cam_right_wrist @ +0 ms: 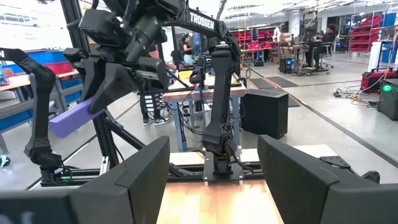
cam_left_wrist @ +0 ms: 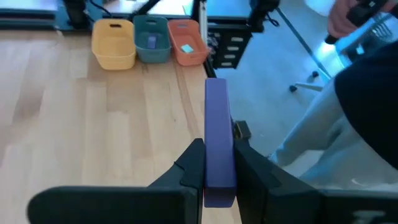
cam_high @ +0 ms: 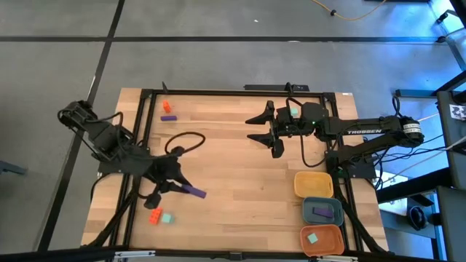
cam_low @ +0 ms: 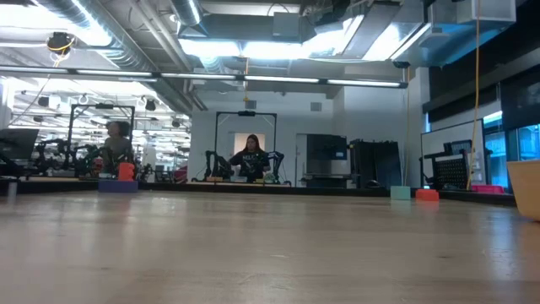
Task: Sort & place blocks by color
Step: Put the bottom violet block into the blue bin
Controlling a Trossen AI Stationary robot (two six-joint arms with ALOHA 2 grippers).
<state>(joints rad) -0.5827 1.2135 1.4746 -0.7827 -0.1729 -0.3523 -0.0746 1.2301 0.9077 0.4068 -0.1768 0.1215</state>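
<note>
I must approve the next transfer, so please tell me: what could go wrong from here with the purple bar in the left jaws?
1. The left gripper pinches the purple bar only at one end, so it may pivot or slip during travel.
2. The blue-grey tray, already holding a purple piece, sits tightly between the yellow tray and orange tray; a tilted release could land wrong.
3. The open right gripper hovers mid-table, possibly near the path.

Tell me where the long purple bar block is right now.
The long purple bar block is clamped in the left gripper, on the table's left side in the high view, just above the orange-red block and teal block.
</note>
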